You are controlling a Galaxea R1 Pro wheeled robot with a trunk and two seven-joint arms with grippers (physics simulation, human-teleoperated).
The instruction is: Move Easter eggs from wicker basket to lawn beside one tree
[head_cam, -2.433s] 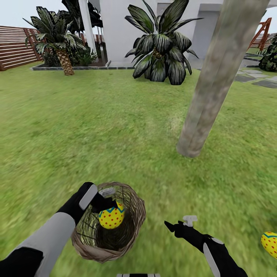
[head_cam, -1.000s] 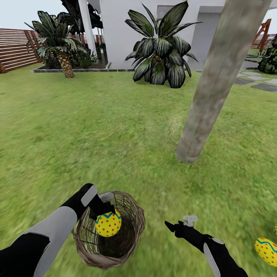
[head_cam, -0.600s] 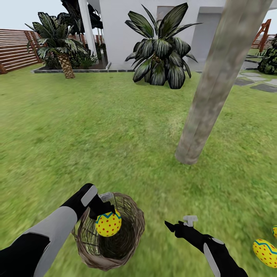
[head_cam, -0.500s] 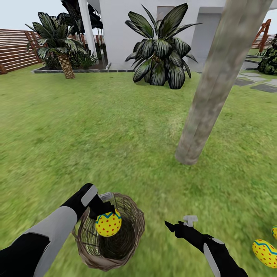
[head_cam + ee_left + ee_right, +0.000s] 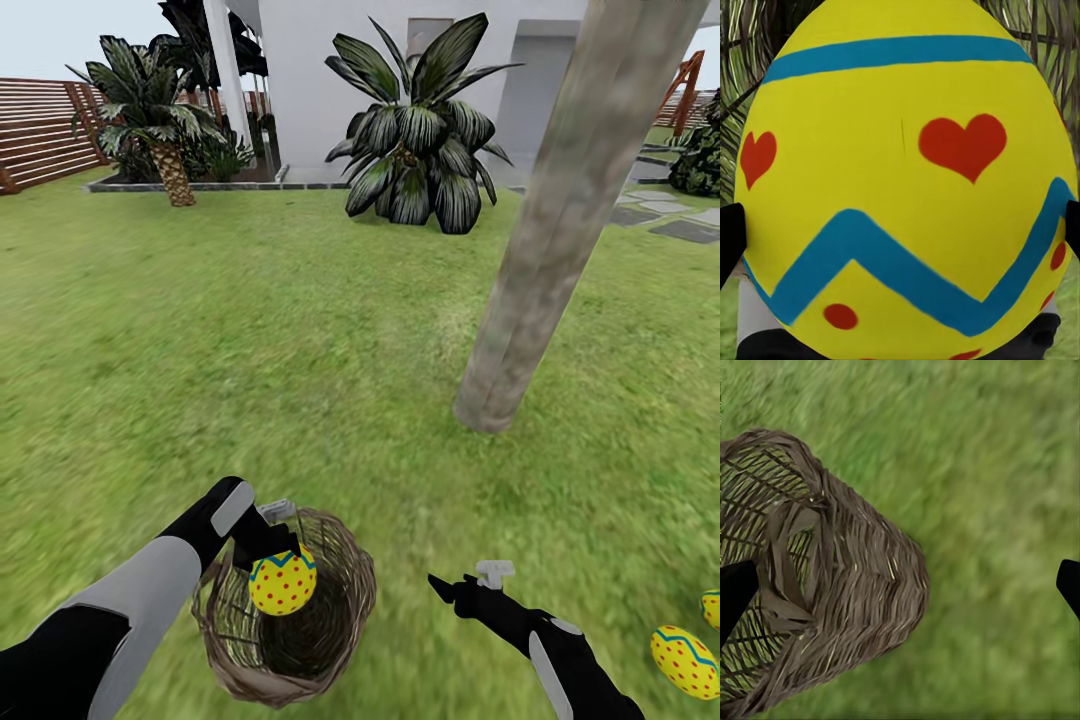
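Observation:
My left gripper (image 5: 272, 560) is shut on a yellow Easter egg (image 5: 283, 582) with red dots and a blue zigzag, holding it over the mouth of the wicker basket (image 5: 335, 625) on the lawn (image 5: 300, 330). In the left wrist view this egg (image 5: 904, 187) sits between the black fingertips (image 5: 729, 236). Two more eggs (image 5: 685, 660) (image 5: 712, 606) lie on the grass at the far right. The tree (image 5: 520, 300) rises from the lawn ahead on the right. My right gripper (image 5: 470, 580) is open beside the basket (image 5: 832, 577), holding nothing.
A large dark broad-leaved plant (image 5: 420, 140) stands in front of the white house. A palm (image 5: 160, 110) and a wooden fence (image 5: 40, 130) are at the far left. Grey stepping stones (image 5: 680, 225) lie at the far right. Open grass spreads between basket and trunk.
The whole view has drifted slightly, bringing a second egg into sight at the right edge. The left gripper keeps the egg over the basket. The right arm has not moved.

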